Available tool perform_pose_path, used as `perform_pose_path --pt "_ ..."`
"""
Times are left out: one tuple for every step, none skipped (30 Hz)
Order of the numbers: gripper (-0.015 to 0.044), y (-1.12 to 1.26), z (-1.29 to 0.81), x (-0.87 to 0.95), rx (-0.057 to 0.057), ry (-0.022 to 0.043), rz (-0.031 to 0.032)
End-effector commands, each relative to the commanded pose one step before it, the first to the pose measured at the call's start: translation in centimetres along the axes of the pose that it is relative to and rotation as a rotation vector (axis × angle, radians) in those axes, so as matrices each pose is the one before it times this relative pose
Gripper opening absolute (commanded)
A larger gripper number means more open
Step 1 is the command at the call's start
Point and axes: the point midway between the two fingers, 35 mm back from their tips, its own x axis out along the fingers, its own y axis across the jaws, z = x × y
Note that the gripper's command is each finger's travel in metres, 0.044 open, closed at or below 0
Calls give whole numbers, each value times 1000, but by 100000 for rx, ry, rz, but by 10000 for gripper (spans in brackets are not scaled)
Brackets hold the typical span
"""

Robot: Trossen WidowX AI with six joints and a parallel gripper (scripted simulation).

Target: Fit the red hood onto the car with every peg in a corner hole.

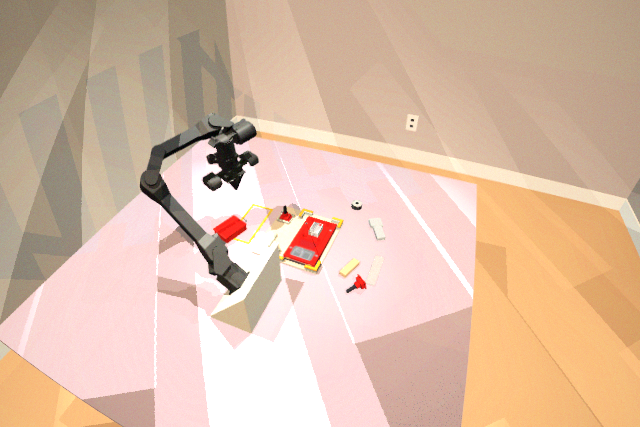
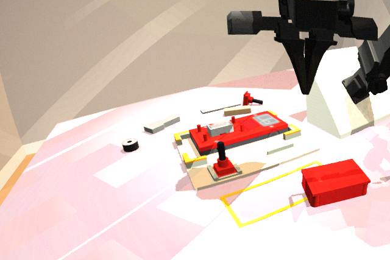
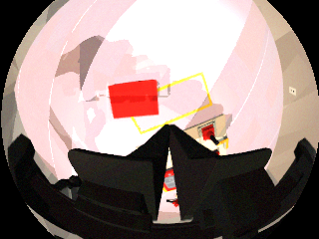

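The red hood [image 1: 230,228] [image 2: 335,181] [image 3: 135,100] lies flat on the table, roof up, over one end of a yellow outlined rectangle [image 1: 258,206] [image 2: 270,214]. My gripper [image 1: 236,185] [image 2: 305,90] [image 3: 169,129] is shut with nothing between its fingers and hangs high above the table, apart from the hood. The red chassis [image 1: 309,241] [image 2: 239,131] sits in its jig [image 1: 315,268] [image 2: 195,181] with the grey engine block [image 1: 315,228] [image 2: 219,128] on the deck. Short red pegs [image 2: 198,127] stand around the engine.
A toggle clamp [image 1: 284,215] [image 2: 222,162] stands on the jig board near the chassis. A loose clamp [image 1: 359,285] [image 2: 248,98], a black wheel [image 1: 356,204] [image 2: 130,144], a grey block [image 1: 377,228] [image 2: 160,123] and a wood block [image 1: 348,267] [image 2: 236,111] lie beyond. The arm's white wedge base [image 1: 253,293] [image 2: 337,106] is beside the jig.
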Motion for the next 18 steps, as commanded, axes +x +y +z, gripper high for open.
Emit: perform_pose_path --pt "0 0 0 0 0 0 0" --pt "0 0 0 0 0 0 0" --pt "0 0 0 0 0 0 0" --pt "0 0 0 0 0 0 0" --pt "0 0 0 0 0 0 0" --pt "0 0 0 0 0 0 0" --pt "0 0 0 0 0 0 0" --pt "0 0 0 0 0 0 0" --pt "0 0 0 0 0 0 0" --pt "0 0 0 0 0 0 0" --pt "0 0 0 0 0 0 0" --pt "0 0 0 0 0 0 0" --pt "0 0 0 0 0 0 0" --pt "0 0 0 0 0 0 0" --pt "26 28 4 43 874 11 56" --pt "53 84 10 129 2623 35 167" --pt "79 141 12 215 4371 69 276" --pt "105 174 5 263 5347 100 335"
